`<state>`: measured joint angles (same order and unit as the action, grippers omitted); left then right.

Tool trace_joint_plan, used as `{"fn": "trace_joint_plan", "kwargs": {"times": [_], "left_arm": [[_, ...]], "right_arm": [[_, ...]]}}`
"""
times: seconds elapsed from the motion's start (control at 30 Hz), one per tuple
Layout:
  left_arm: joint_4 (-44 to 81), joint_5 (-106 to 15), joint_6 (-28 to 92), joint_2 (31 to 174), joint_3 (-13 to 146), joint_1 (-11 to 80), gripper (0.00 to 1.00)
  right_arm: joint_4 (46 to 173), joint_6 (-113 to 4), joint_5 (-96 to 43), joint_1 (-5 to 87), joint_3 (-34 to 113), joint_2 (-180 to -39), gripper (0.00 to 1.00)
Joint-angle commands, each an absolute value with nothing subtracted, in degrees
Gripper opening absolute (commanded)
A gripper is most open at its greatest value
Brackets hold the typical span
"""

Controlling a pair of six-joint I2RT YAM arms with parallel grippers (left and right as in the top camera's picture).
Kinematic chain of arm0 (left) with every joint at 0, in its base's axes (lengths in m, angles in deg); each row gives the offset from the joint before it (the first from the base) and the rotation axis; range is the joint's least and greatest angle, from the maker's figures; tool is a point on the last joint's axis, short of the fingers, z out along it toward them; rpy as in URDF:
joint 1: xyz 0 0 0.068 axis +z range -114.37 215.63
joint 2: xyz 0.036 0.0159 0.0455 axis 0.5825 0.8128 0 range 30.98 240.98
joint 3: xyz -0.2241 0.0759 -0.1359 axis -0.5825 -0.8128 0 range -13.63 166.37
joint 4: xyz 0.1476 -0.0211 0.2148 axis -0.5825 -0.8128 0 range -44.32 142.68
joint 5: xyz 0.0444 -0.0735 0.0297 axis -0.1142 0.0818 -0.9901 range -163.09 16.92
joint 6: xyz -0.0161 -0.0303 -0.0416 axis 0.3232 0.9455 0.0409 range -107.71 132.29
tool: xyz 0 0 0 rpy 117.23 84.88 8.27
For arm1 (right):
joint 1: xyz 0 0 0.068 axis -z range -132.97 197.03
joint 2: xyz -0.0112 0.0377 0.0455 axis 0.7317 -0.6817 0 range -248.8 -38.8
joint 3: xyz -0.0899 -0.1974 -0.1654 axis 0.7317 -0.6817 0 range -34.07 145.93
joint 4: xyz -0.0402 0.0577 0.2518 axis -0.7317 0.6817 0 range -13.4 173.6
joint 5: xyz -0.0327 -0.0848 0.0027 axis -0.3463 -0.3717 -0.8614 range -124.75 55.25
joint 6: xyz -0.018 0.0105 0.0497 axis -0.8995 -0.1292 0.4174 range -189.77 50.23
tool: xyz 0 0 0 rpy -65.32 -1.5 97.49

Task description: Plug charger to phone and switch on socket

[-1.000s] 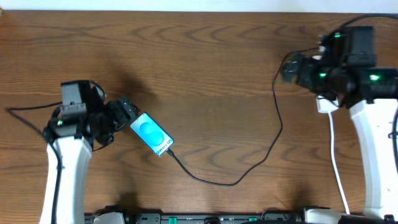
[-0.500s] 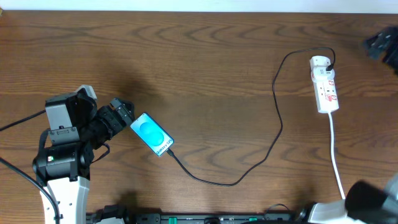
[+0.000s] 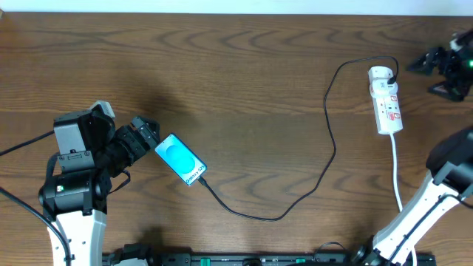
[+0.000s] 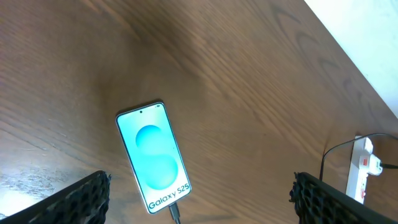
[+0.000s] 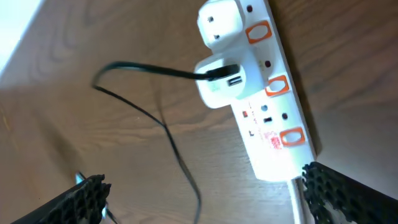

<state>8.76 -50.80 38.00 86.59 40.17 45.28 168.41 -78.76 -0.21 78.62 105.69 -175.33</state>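
The phone (image 3: pixel 181 159) lies flat on the wooden table, its cyan screen lit, and shows too in the left wrist view (image 4: pixel 153 155). The charger (image 3: pixel 329 148), a thin black cable, runs from a white adapter (image 5: pixel 217 81) on the socket (image 3: pixel 386 100) in a loop to the phone, where its plug tip (image 4: pixel 174 211) sits in the bottom edge. My left gripper (image 3: pixel 150 137) stands open just left of the phone's top end, holding nothing (image 4: pixel 199 205). My right gripper (image 3: pixel 427 74) hangs open to the right of the socket (image 5: pixel 261 93), also holding nothing (image 5: pixel 205 199).
The socket's white cord (image 3: pixel 399 185) runs down toward the table's front edge. The table's far edge meets a white surface (image 3: pixel 236 6) at the back. The right arm's white link (image 3: pixel 414 214) stands near the front right corner.
The right arm has left its place over the socket, which now lies uncovered, and its gripper is at the right edge. The left arm rose a little a second ago and has held still since.
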Motion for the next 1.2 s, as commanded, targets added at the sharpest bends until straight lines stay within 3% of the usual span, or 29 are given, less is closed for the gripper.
{"fn": "trace_joint_plan", "kwargs": {"times": [0.0,0.5,1.17], "left_arm": [[8.6,-51.3,37.8,86.3,40.3,45.5,0.94],[8.5,-51.8,36.8,86.3,40.3,45.5,0.94],[7.7,-51.7,36.8,86.7,40.3,45.5,0.94]], "right_arm": [[168.5,-85.5,1.8,78.3,106.9,-179.1,0.98],[164.1,-94.6,0.6,74.2,106.8,-183.9,0.99],[162.3,-81.3,-9.3,71.8,106.8,-183.9,0.99]]}}
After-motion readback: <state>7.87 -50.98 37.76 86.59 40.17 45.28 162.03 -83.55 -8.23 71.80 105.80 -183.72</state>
